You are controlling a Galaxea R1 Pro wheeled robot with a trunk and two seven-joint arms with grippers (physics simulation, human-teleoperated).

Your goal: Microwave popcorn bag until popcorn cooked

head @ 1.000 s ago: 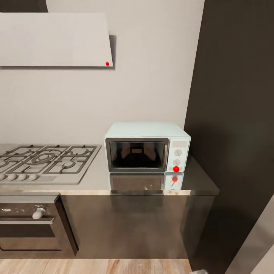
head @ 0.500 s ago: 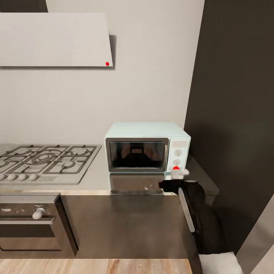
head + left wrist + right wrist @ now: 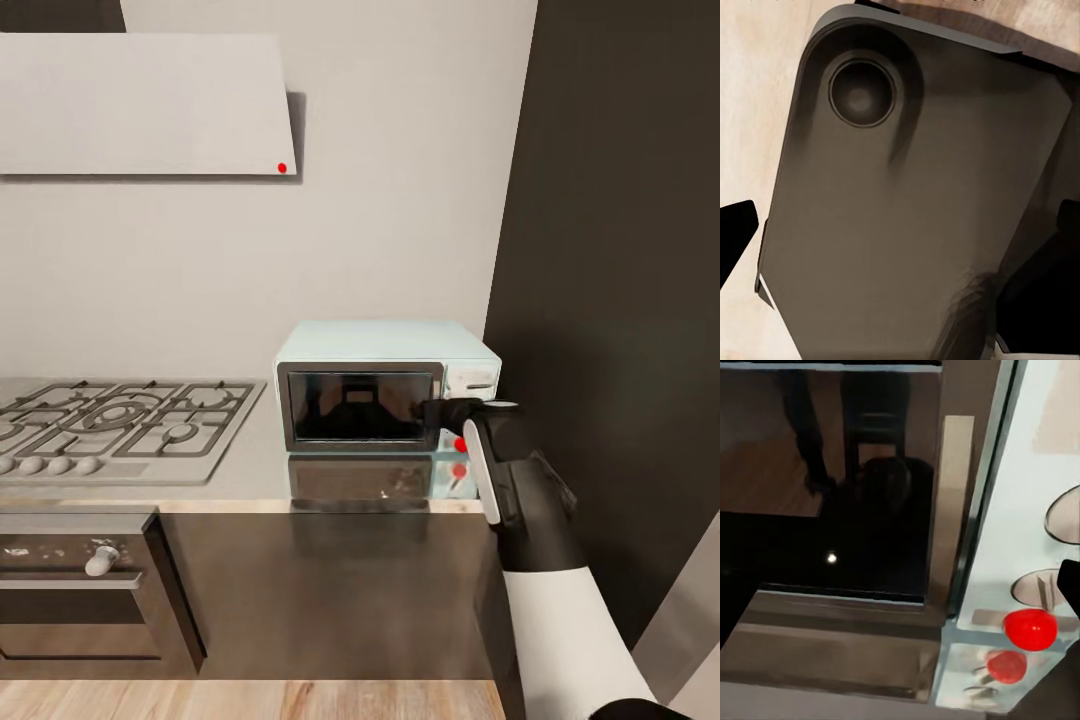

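Right gripper [image 3: 447, 411] | at microwave [image 3: 385, 385] door's right edge, probably to switch microwave on | finger state indeterminate | door shut

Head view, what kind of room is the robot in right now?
A home kitchen, most likely. A gas hob is set into a grey metal countertop, a built-in oven sits below it, and a small mint-blue microwave stands on the worktop beside it.
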